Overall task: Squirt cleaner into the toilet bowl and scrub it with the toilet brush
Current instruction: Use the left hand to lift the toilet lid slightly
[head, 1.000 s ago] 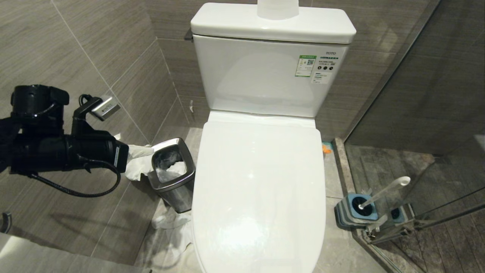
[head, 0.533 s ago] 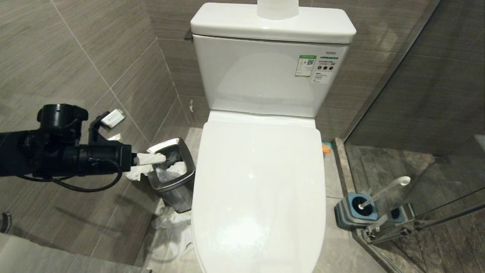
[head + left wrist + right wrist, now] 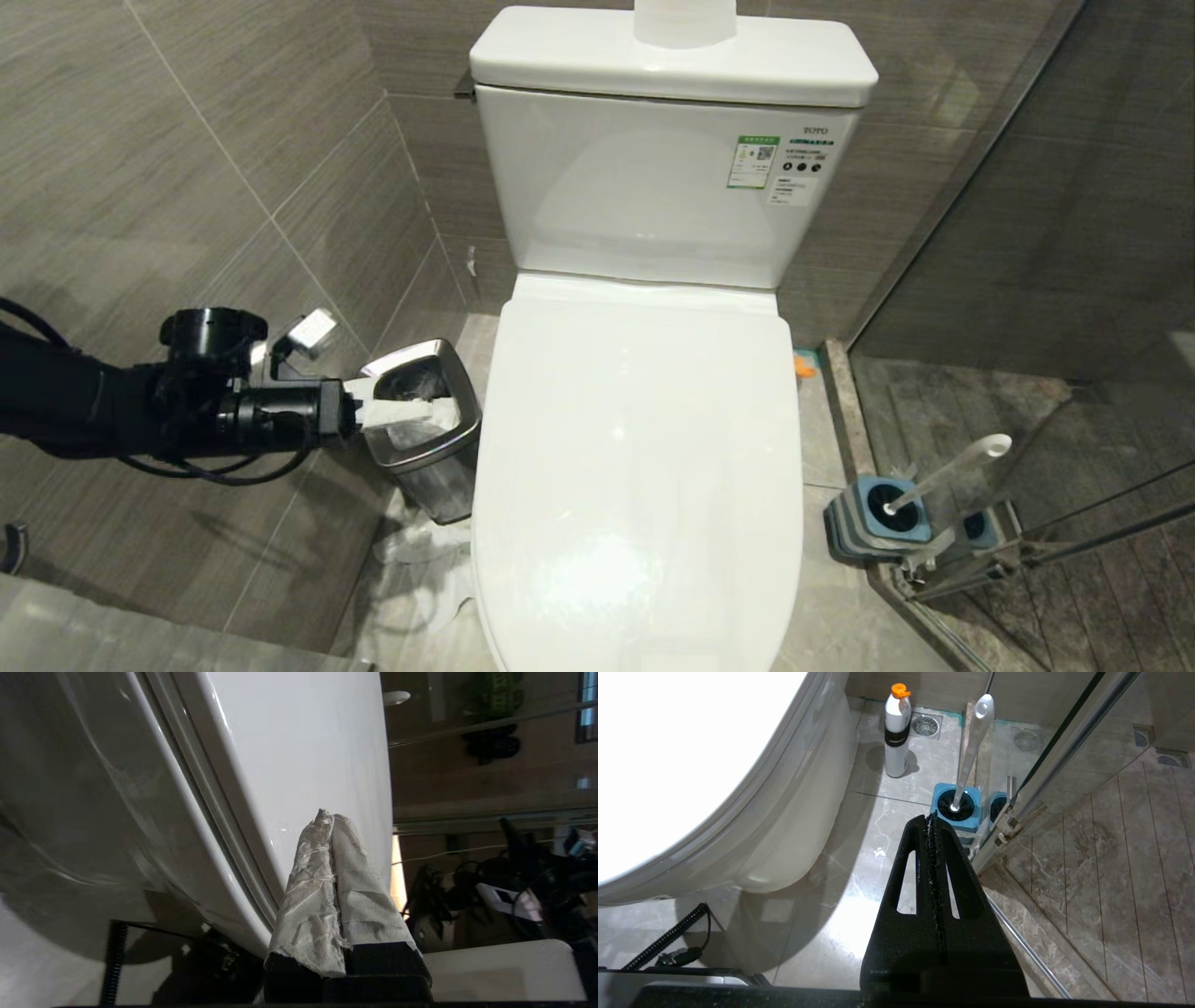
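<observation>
So the toilet [image 3: 644,448] sits dead centre with its lid down, meaning the toilet bowl itself is covered and no cleaner shows anywhere on the porcelain. The left end effector [image 3: 397,411] comes in level from the toilet's left side, its paper-wrapped fingers [image 3: 327,882] pressed tight together with nothing between them, tips over the opening of the small steel waste bin [image 3: 425,439] that stands just beside the toilet on that side. In the left wrist view those tips point at the edge of the closed lid [image 3: 299,756]. Some crumpled white plastic [image 3: 425,560] lies on the floor in front of the bin. The toilet brush [image 3: 948,476] is over on the toilet's right, its slim white handle leaning out of the grey holder with the blue top [image 3: 878,523], right against the glass shower partition [image 3: 1074,280]. The right end effector [image 3: 931,826] hangs low by the toilet's right side, also clamped shut and empty, pointing at the floor near the brush holder. A white spray bottle with an orange cap [image 3: 897,728] stands on the floor by the toilet base, near a floor drain [image 3: 926,725].
</observation>
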`<state>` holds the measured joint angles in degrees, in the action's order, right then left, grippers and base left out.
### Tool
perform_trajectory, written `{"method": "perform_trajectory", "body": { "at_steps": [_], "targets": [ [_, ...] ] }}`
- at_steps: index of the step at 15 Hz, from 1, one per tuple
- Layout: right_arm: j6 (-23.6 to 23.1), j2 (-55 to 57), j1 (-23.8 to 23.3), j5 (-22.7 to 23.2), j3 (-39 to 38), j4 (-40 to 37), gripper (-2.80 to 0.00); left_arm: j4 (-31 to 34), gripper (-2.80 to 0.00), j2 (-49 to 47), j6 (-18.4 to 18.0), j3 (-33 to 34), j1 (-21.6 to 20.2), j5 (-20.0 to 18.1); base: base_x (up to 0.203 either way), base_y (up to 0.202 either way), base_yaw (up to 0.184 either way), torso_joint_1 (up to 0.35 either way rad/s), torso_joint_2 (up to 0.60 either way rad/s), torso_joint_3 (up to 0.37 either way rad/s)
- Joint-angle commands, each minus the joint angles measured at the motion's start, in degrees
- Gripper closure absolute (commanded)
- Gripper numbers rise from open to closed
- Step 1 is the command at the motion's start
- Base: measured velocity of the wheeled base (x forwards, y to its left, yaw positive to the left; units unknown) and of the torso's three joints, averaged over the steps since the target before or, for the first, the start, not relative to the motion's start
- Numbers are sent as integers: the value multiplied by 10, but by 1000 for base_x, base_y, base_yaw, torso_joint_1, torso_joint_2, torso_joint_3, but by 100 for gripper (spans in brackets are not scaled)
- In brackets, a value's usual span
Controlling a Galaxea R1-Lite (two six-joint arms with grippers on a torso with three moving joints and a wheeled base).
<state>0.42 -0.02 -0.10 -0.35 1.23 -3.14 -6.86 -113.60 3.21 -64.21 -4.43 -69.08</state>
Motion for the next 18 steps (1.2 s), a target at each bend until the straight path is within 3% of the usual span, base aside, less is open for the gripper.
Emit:
{"method": "perform_trajectory", "body": {
  "at_steps": [1, 9, 10, 15, 18],
  "targets": [
    [0, 0, 0, 0, 0, 0, 0, 0, 0, -9, 1, 21, -7, -14, 0, 0, 0, 0, 0, 0],
    [0, 0, 0, 0, 0, 0, 0, -4, 0, -4, -2, 63, -35, -15, 0, 0, 0, 0, 0, 0],
    [0, 0, 0, 0, 0, 0, 0, -6, -280, -3, -3, 67, -36, -16, 0, 0, 0, 0, 0, 0],
    [0, 0, 0, 0, 0, 0, 0, -8, -280, -1, -8, 94, -36, -55, 0, 0, 0, 0, 0, 0],
    [0, 0, 0, 0, 0, 1, 0, -10, -280, 25, -21, 148, -31, -87, 0, 0, 0, 0, 0, 0]
  ]
}}
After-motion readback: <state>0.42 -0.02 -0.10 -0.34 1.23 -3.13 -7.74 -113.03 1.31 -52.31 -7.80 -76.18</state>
